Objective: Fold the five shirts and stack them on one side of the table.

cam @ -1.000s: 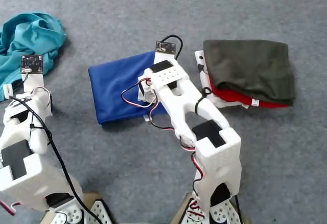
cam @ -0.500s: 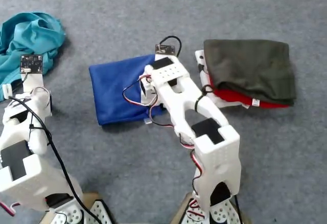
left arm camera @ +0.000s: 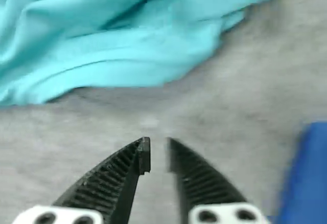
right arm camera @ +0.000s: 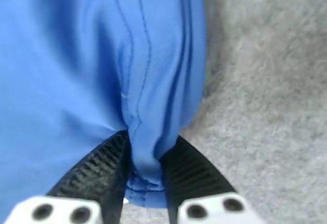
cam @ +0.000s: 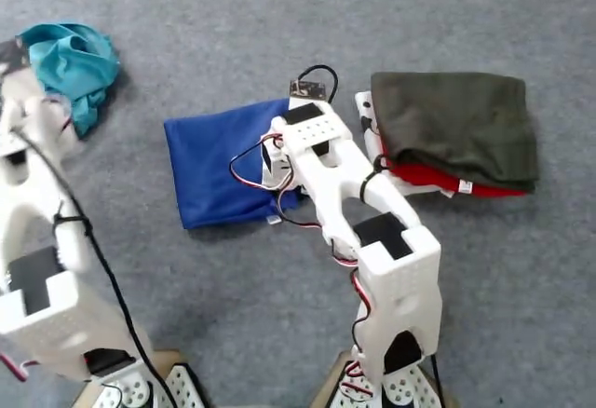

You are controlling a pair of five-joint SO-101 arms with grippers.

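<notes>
A folded blue shirt (cam: 214, 161) lies at the table's middle. My right gripper (right arm camera: 145, 168) is shut on a bunched edge of the blue shirt (right arm camera: 102, 55), at the side nearest the stack. A crumpled teal shirt (cam: 74, 63) sits at the far left. My left gripper (left arm camera: 158, 155) hangs over bare grey table just short of the teal shirt (left arm camera: 102, 45), its jaws a narrow gap apart and holding nothing. In the high view the left arm (cam: 28, 147) stands beside that shirt.
At the right, a folded olive shirt (cam: 456, 124) tops a stack over a red shirt (cam: 438, 180) and a white one (cam: 365, 115). The grey table (cam: 521, 268) has bare room at the front right and along the back.
The left arm has swung away from me toward the teal shirt, which looks much the same. The right gripper has closed on the blue shirt.
</notes>
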